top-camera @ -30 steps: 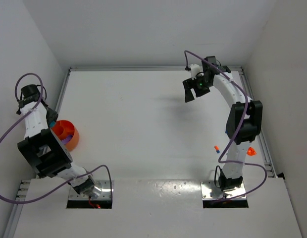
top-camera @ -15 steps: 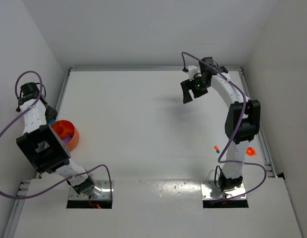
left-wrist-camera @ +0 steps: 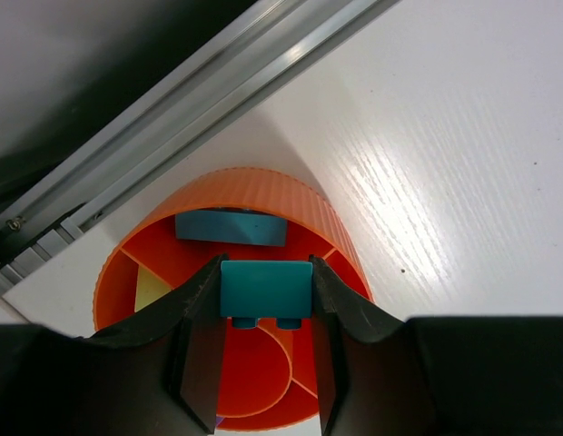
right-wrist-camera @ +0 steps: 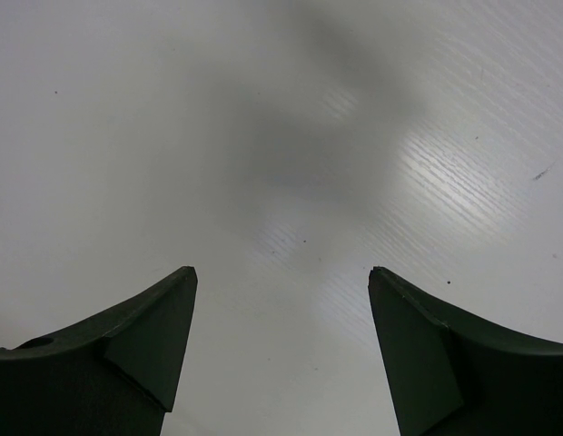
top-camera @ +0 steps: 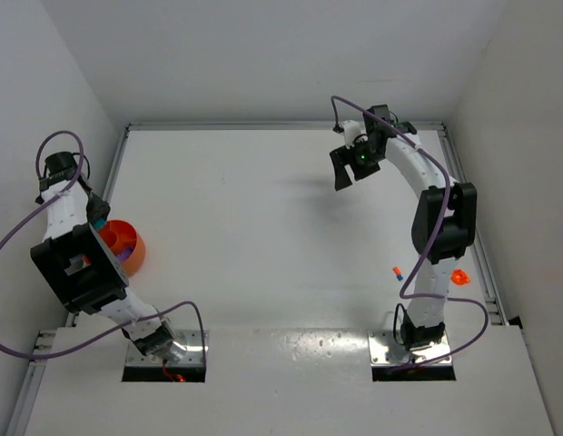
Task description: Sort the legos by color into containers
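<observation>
Meanwhile, the left gripper (left-wrist-camera: 265, 269) still clamped a teal brick (left-wrist-camera: 265, 289) above the orange bowl (left-wrist-camera: 263, 186); the right gripper (right-wrist-camera: 281, 272), open, had barely moved.

table (top-camera: 254, 236): centre bare from 9 to 3 o'clock, wide lane between the arms.
bowl (top-camera: 134, 259): at 8 o'clock, near the left rail (left-wrist-camera: 218, 86); the narrow strip between them is shadowed.
left arm (top-camera: 77, 272): overhangs the bowl's 9 o'clock side; 3 o'clock side open.
left gripper (left-wrist-camera: 266, 272): over the bowl, gap filled by teal brick (left-wrist-camera: 266, 289).
stowed brick (left-wrist-camera: 232, 227): takes up the bowl's far cell.
right gripper (right-wrist-camera: 281, 272): jaws wide, bare table below.
right arm (top-camera: 440, 227): base at 5 o'clock, arcs to 1 o'clock, blocks the right edge.
small brick (top-camera: 398, 272): just left of that arm.
orange brick (top-camera: 459, 276): near right rail (top-camera: 486, 272).
walls (top-camera: 263, 64): close at 9, 12, 3 o'clock.
</observation>
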You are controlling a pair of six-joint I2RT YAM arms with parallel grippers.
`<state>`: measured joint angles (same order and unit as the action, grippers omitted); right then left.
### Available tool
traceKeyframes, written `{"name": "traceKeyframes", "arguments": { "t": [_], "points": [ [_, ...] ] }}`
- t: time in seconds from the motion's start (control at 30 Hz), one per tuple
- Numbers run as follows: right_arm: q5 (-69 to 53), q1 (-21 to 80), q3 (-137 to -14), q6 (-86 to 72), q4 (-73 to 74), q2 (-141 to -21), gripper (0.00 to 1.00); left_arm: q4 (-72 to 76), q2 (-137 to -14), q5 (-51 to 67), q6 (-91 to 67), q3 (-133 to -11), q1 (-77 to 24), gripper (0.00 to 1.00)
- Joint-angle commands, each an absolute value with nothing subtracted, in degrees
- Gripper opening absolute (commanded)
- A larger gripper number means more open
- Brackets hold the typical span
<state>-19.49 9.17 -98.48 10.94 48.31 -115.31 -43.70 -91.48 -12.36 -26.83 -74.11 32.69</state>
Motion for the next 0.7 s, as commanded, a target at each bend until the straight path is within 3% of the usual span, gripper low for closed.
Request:
{"name": "traceKeyframes", "arguments": {
  "t": [0.0,0.27,0.5,0.67],
  "points": [
    [-18.64,9.58,-98.7,11.6,47.29,-114.43,0.77,-42.89,-91.93,-13.1,-26.28,-72.87,32.43,0.14],
    [-18.02,10.11,-98.17,11.6,47.29,-114.43,0.78,-42.89,-91.93,-14.15,-25.66,-71.81,32.43,0.16],
    [-15.56,10.63,-98.17,11.6,46.76,-114.43,0.88,-43.42,-91.93,-14.15,-25.14,-71.81,32.43,0.29],
    [-14.94,10.63,-97.65,10.99,46.23,-114.43,0.92,-43.42,-91.93,-13.36,-25.14,-72.33,32.43,0.48]
  ]
}}
